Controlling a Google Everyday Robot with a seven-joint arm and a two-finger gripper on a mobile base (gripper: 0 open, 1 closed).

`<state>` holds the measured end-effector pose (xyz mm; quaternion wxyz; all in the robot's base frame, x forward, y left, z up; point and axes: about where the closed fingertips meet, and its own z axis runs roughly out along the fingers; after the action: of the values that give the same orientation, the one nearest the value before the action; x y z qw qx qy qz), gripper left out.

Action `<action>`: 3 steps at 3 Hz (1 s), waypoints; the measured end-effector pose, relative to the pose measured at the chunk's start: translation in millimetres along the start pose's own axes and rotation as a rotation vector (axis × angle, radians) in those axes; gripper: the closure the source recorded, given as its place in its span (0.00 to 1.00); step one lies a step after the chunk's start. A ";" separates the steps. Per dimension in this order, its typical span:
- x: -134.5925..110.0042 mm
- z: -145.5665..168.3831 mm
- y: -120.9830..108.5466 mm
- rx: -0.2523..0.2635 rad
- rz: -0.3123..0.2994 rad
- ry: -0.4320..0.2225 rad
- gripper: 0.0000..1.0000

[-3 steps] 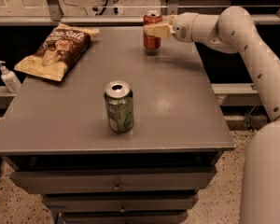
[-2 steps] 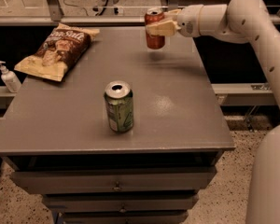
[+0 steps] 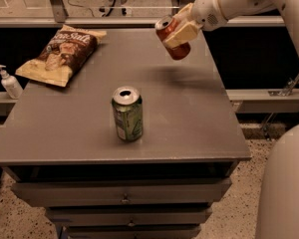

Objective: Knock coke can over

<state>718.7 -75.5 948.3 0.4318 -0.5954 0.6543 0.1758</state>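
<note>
Raised and tilted now, coke can (image 3: 178, 51) hangs in gripper (image 3: 177, 34) above table (image 3: 189, 113).

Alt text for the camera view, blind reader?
The gripper holds the coke can tilted in the air above the far right of the grey table. A green can stands upright near the front; a chip bag lies far left.

- My gripper (image 3: 182, 33) is over the far right part of the table (image 3: 194, 118), clasped around the coke can (image 3: 180, 52).
- The coke can hangs tilted, clear of the tabletop, its top leaning left.
- The other can (image 3: 127, 114) stands upright near the front edge, left of centre.
- The chip bag (image 3: 60, 54) lies at the far left corner.
- A pump bottle (image 3: 10, 83) stands off the table, just beside its left edge.
- Drawers (image 3: 124, 193) sit stacked under the tabletop.
</note>
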 end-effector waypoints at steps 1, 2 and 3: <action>6.3 -6.6 24.9 -0.091 -0.123 0.169 1.00; 14.9 -1.1 45.3 -0.185 -0.237 0.307 1.00; 27.7 6.3 59.9 -0.272 -0.346 0.438 1.00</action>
<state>667.4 -74.4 906.3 0.2207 -0.7740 0.5911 0.0530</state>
